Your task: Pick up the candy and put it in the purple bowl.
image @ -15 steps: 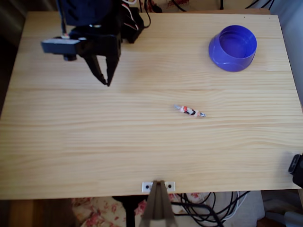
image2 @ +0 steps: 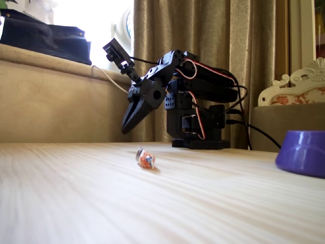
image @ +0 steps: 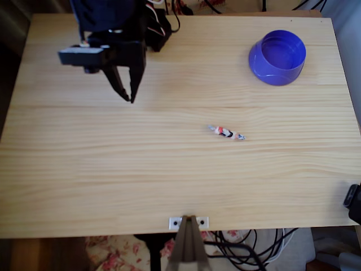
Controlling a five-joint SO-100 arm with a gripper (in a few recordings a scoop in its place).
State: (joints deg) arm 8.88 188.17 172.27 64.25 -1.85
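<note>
Nothing is being held yet: the jaws are nearly closed, hanging far from the candy [image: 225, 132], needing to reach it.

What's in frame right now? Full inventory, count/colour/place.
candy: 1, whitish with red and dark stripes, lying on the table right of centre in the overhead view, apart from everything else.
purple bowl: 1, blue-purple, upright near the table's far right corner in the overhead view.
table: 1, light wood.
cables: several, dark, below the table's near edge.
curtain: 1, tan, behind the arm in the fixed view.
arm: 1, black, based at the table's far edge.
gripper: 1, black, pointing down above the table's left part, holding nothing; jaws look closed.
</note>
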